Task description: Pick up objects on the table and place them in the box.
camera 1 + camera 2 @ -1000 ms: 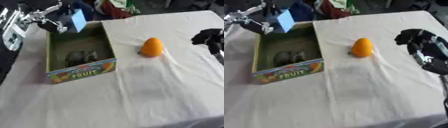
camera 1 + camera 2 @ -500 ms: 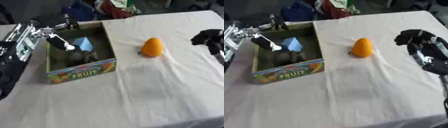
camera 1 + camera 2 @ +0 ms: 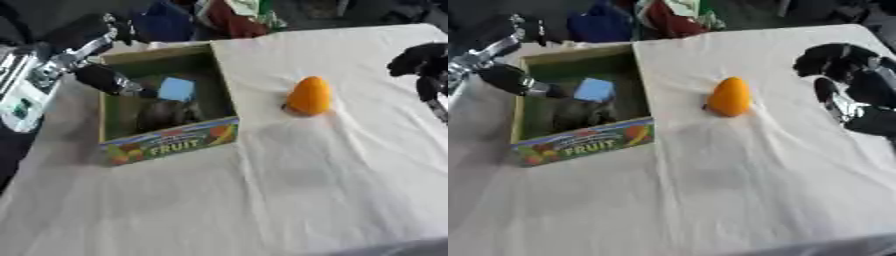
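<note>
A light blue block (image 3: 594,90) lies inside the open cardboard box (image 3: 166,145), toward its far half, tilted above a dark, rounded object (image 3: 168,113) on the box floor; the box front carries a bright printed panel reading "FRUIT". The left hand (image 3: 103,78) reaches over the box's left wall, its dark fingers extended toward the block and ending just beside it, but whether they touch or grip it cannot be told. An orange, egg-shaped fruit (image 3: 310,96) sits on the white cloth-covered table (image 3: 737,190), to the right of the box and well apart from it. The right hand (image 3: 846,75) shows at the right edge over the cloth, fingers loosely curled and holding nothing. Wide bare cloth lies in front of the box and fruit. Beyond the far table edge sit dark and coloured bundles (image 3: 229,15).
</note>
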You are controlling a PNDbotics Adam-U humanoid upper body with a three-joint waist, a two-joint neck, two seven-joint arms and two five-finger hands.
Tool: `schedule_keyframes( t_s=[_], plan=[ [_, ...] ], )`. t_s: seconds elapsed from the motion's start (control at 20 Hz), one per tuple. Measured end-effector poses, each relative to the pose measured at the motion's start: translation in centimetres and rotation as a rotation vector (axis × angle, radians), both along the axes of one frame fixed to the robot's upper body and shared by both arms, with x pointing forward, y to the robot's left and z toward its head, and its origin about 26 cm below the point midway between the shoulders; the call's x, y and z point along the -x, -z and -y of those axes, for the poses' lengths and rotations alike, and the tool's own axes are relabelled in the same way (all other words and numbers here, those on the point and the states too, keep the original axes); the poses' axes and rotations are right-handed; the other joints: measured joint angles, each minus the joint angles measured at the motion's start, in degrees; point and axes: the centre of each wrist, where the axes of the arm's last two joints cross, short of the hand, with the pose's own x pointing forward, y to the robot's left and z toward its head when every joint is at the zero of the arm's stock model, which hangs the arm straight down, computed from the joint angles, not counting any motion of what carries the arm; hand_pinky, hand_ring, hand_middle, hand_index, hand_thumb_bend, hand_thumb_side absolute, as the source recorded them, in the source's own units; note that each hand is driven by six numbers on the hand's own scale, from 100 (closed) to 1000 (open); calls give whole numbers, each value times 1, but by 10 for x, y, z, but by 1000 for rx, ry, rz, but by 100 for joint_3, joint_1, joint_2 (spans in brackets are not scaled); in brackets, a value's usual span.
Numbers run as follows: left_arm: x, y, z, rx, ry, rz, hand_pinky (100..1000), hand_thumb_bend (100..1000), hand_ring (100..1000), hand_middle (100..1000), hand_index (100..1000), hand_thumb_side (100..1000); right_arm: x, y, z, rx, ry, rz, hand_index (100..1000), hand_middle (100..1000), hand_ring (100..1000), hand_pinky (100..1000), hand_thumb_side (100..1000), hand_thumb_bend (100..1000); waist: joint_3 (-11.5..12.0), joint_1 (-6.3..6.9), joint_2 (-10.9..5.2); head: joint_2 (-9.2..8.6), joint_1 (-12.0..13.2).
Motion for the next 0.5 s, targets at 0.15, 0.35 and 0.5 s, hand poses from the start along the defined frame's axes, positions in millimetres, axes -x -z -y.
schedule_keyframes(
  t_s=[0.15, 0.35, 0.5],
  plan=[
    [21, 0, -4, 180, 34, 20, 662, 530, 574, 571, 718, 780, -9, -14, 4, 74, -11, 33, 829, 735, 785, 769, 129, 100, 107, -20, -1, 0, -42],
    [50, 7, -9, 369, 90, 17, 662, 476, 568, 567, 715, 797, -21, -28, 5, 181, -27, 72, 830, 740, 788, 769, 100, 100, 263, -59, -6, 3, -86],
    [67, 13, -12, 464, 108, 4, 661, 454, 563, 563, 716, 818, -29, -33, 4, 262, -33, 89, 831, 746, 793, 772, 100, 100, 359, -70, -10, 44, -97]
  ],
)
